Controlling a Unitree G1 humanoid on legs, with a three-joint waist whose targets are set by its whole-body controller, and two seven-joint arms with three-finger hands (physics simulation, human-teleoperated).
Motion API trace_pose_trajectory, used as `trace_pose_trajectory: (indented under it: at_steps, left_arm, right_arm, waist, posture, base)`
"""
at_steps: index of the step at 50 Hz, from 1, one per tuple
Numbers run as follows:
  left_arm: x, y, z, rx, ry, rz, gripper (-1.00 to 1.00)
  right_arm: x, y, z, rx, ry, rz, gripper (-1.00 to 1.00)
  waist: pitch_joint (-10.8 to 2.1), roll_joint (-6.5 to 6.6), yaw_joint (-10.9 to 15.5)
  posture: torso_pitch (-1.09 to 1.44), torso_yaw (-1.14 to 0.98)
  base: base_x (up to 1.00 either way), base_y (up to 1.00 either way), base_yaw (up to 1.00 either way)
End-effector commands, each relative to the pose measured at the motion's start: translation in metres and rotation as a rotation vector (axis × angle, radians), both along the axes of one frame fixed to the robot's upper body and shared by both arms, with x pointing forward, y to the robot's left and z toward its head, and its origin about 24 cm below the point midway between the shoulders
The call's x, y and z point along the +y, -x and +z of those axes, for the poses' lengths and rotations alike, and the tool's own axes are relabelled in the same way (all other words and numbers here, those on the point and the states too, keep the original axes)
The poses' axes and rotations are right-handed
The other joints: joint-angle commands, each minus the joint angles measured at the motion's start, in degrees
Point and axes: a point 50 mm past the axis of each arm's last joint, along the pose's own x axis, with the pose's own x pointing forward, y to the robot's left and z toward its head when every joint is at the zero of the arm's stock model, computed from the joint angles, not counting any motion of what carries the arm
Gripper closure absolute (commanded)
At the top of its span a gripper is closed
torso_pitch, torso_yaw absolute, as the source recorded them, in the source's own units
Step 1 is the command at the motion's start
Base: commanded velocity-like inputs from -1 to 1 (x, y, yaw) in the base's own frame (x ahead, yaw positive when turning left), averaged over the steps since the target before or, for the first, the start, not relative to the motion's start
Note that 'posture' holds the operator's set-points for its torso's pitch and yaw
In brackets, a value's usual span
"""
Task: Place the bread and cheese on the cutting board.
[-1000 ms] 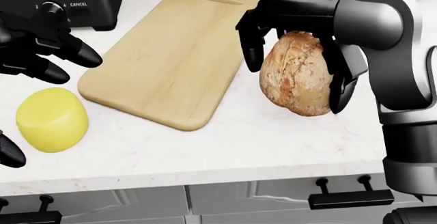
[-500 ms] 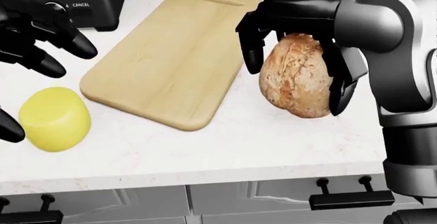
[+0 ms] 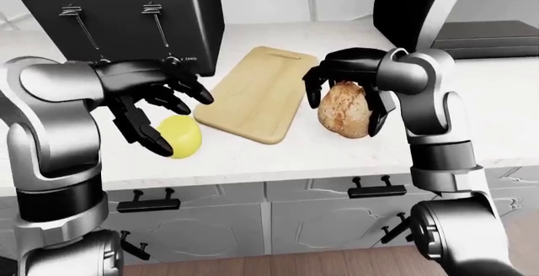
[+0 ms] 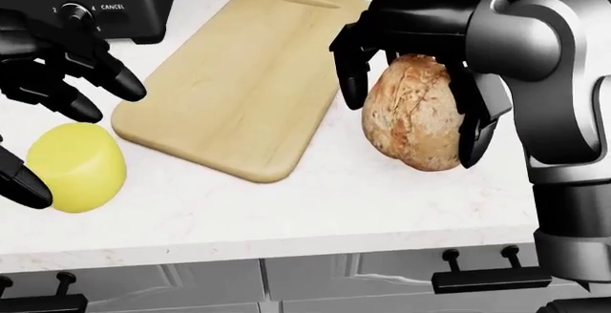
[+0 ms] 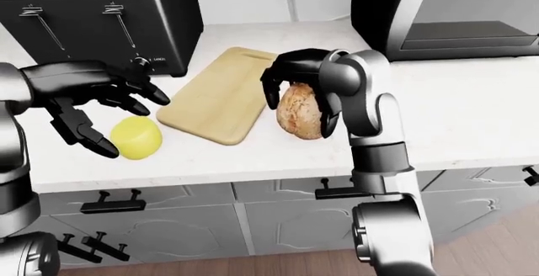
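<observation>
A round crusty bread loaf (image 4: 412, 116) stands on the white counter just right of the wooden cutting board (image 4: 238, 77). My right hand (image 4: 409, 125) arches over the loaf from above, its black fingers (image 4: 349, 77) pressed down both sides, shut on it. The yellow cheese block (image 4: 78, 168) lies on the counter left of the board's near corner. My left hand (image 4: 59, 128) hovers over the cheese, open, with spread fingers (image 4: 107, 75) above it and the thumb at its left edge. The board is bare.
A black toaster (image 3: 126, 17) stands behind the board at upper left. A dark coffee machine fills the upper right. The counter edge (image 4: 315, 245) runs along the bottom, with handled cabinet drawers (image 4: 492, 277) beneath.
My left hand lifted a little, then came back down over the cheese. The right hand and the loaf sank slightly toward the bottom of the view. The board and cheese stayed put.
</observation>
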Motion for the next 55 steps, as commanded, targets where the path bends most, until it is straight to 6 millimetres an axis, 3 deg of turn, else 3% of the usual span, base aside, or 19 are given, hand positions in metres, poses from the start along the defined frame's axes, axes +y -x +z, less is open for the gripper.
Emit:
trace_pose_trajectory:
  at_steps: [1,22,33,55]
  left_arm:
    - [0.001,0.005,0.017,-0.081,-0.011,0.007,-0.37]
    - [0.003,0.005,0.013,-0.092,-0.038,0.006,-0.36]
    - [0.002,0.001,0.011,-0.094,-0.040,0.010,-0.51]
    - [-0.001,-0.004,0.005,-0.082,-0.047,0.000,-0.44]
  right_arm:
    - [0.001,0.005,0.021,-0.086,-0.018,0.011,1.00]
    - [0.002,0.005,0.019,-0.084,-0.018,0.014,1.00]
    - [0.001,0.005,0.017,-0.079,-0.017,0.013,1.00]
    - [-0.001,0.005,0.016,-0.076,-0.021,0.011,1.00]
  waist:
    - [-1.76,0.18,0.0]
    - [-1.77,0.25,0.0]
    - [-1.84,0.23,0.0]
    - [-1.90,0.15,0.1]
  posture:
    - [0.00,0.00]
    - [0.00,0.00]
    - [0.00,0.00]
    - [0.00,0.00]
  base:
    - [0.00,0.00,0.00]
    - [0.00,0.00,0.00]
    - [0.00,0.00,0.00]
    - [0.00,0.00,0.00]
